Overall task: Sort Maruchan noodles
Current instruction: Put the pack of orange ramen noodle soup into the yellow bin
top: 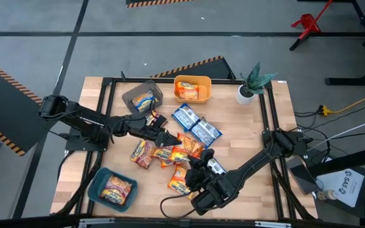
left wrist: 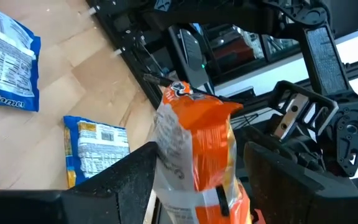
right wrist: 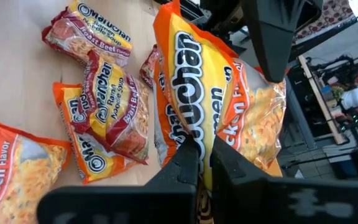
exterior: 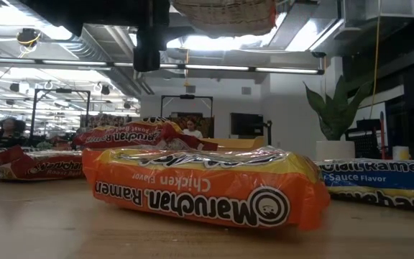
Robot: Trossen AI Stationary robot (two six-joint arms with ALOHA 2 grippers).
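Maruchan packets lie in a loose heap mid-table: three blue ones (top: 196, 125), red-pink ones (top: 143, 153) and orange ones (top: 179, 179). My left gripper (top: 165, 137) reaches in from the left and is part open around an orange packet (left wrist: 197, 149). My right gripper (top: 198, 172), coming from the near right, is shut on an orange chicken packet (right wrist: 194, 81). In the right wrist view the other arm's dark fingers (right wrist: 272, 37) stand over that packet's far end, but only my right gripper holds the packet. An orange packet (exterior: 207, 187) lies flat close to the low camera. My left gripper (left wrist: 201, 152) has the orange packet's end (left wrist: 166, 149) between its two fingers (left wrist: 135, 177), across the packet's width. The packet stands up past the fingers, clear of the table, with its sealed edge (left wrist: 179, 93) farthest out. My right gripper (right wrist: 207, 149) pinches the orange packet's near edge (right wrist: 207, 134) between its two fingers (right wrist: 182, 162), which lie close together. The packet reaches away from the fingers, lifted above the packets on the table.
A grey bin (top: 130, 96) at the far left holds one packet. An orange-yellow bin (top: 203, 81) at the far middle holds orange ones. A teal bin (top: 97, 187) at the near left holds a red-pink one. A potted plant (top: 249, 88) stands at the far right.
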